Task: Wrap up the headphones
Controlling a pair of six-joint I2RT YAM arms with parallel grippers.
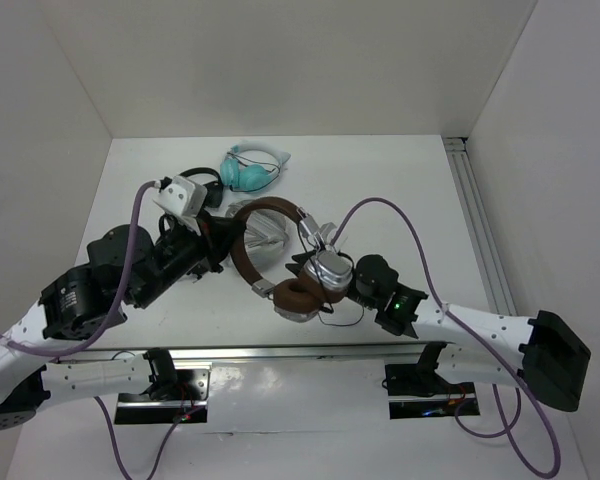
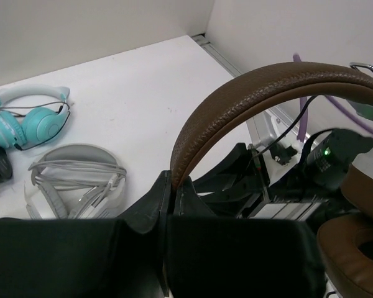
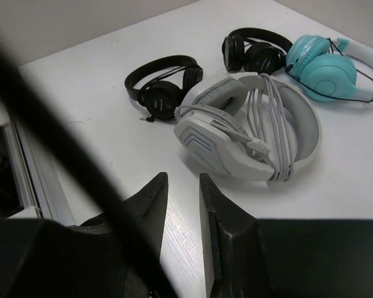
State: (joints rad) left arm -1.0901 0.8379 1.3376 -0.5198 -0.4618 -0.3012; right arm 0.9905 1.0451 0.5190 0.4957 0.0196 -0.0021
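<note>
Currently the headphones (image 1: 328,268) are at mid-table, just ahead of both arms. Their brown headband arches up off the table (image 1: 400,170), and the silver cup and the brown pad are stacked toward my right arm. My left gripper (image 1: 223,240) is clenched on the headband's left leg. The left wrist view shows the stitched brown band (image 2: 267,87) pinched flat between the two fingers (image 2: 172,192). A thin dark cable (image 1: 332,318) trails on the table just below the cups.

My right gripper (image 1: 352,283) sits right beside the cups. From above I can't judge its jaws, but its own camera shows them (image 3: 181,198) parted a little, with bare table between them and nothing held. A blurred dark band crosses that view's left side; I can't tell what it is.

Any lettering on the cups is too small for me to read.

Under the arch lies a white pair (image 3: 248,130) with its cord wound round it. Beyond it are a teal pair (image 1: 252,168) and black ones. From above I see only one black pair (image 1: 202,185), half hidden by my left wrist. The right wrist view shows two of them (image 3: 165,84) (image 3: 255,49), well apart. A metal rail (image 1: 475,220) runs along the table's right edge.
</note>
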